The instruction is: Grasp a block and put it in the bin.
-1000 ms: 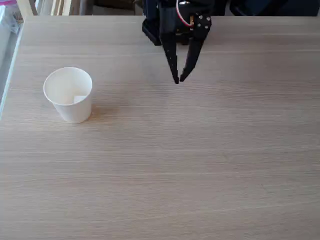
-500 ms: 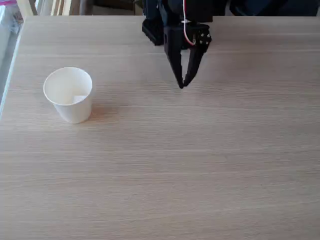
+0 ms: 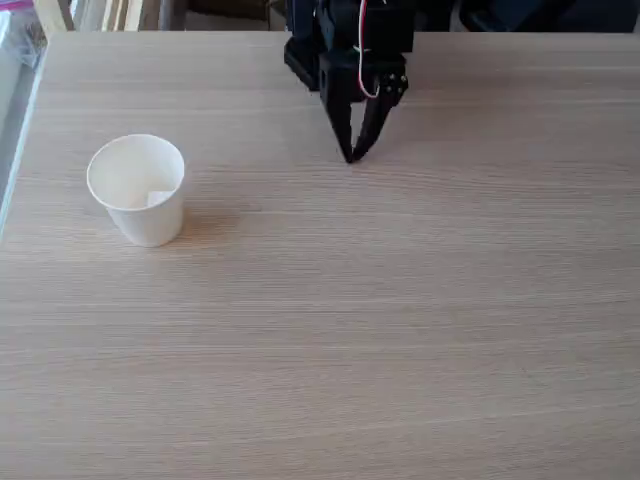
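Since a second ago the gripper has been pulling back toward the table's far edge, its jaws now meeting at the tips, holding nothing. The block is sitting inside the bin, well left of the jaws.

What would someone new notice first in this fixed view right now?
The black gripper near the table's far edge, top centre, its fingers closed to a point just above the wood with nothing between them. Next, the white paper cup standing upright at the left, with a small white block inside it.
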Robot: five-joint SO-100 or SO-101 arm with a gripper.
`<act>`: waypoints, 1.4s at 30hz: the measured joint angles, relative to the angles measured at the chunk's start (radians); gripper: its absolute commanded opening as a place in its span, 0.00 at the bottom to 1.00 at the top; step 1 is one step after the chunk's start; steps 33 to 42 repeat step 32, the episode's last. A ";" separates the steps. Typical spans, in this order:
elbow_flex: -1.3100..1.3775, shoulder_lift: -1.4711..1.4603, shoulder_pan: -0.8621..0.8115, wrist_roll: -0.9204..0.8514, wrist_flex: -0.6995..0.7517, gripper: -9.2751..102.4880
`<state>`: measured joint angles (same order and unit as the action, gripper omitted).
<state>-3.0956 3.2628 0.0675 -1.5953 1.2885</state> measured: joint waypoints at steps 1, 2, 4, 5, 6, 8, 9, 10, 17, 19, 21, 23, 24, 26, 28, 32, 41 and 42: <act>0.000 0.014 0.008 0.014 0.012 0.08; 0.000 0.028 0.014 0.021 0.025 0.08; 0.000 0.054 0.021 0.034 0.041 0.08; 0.000 0.058 0.021 0.034 0.046 0.08; 0.000 0.061 0.021 0.034 0.048 0.08; 0.000 0.064 0.020 0.034 0.051 0.08; 0.000 0.064 0.018 0.034 0.051 0.08; 0.000 0.064 0.017 0.034 0.051 0.08; 0.000 0.064 0.040 0.034 0.051 0.08; 0.000 0.064 0.038 0.034 0.051 0.08; 0.000 0.064 0.037 0.034 0.051 0.08; 0.000 0.064 0.034 0.034 0.051 0.08; 0.000 0.064 0.032 0.034 0.051 0.08; 0.000 0.064 0.031 0.032 0.051 0.08; 0.000 0.064 0.031 0.032 0.051 0.08; 0.000 0.064 0.031 0.032 0.051 0.08; 0.000 0.064 0.031 0.032 0.051 0.08; 0.000 0.064 0.031 0.032 0.051 0.08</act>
